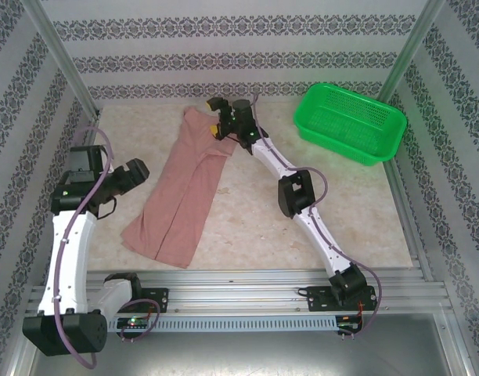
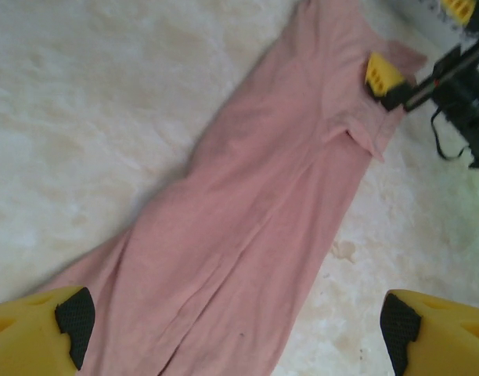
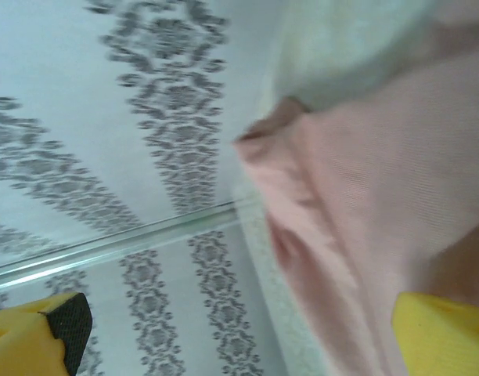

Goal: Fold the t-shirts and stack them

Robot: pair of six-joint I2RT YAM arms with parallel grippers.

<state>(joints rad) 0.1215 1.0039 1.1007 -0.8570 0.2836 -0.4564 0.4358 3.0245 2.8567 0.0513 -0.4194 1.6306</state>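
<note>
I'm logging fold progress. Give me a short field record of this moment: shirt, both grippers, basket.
t-shirt: salmon-pink, folded lengthwise into a narrow strip, lying diagonally on the table
right gripper: open, at the shirt's far end
left gripper: open, by the shirt's left edge
green mesh basket: far right corner, apart from the shirt

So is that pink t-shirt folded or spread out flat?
Folded lengthwise: the salmon-pink t-shirt lies as a long narrow strip, layers overlapping along its length.
</note>
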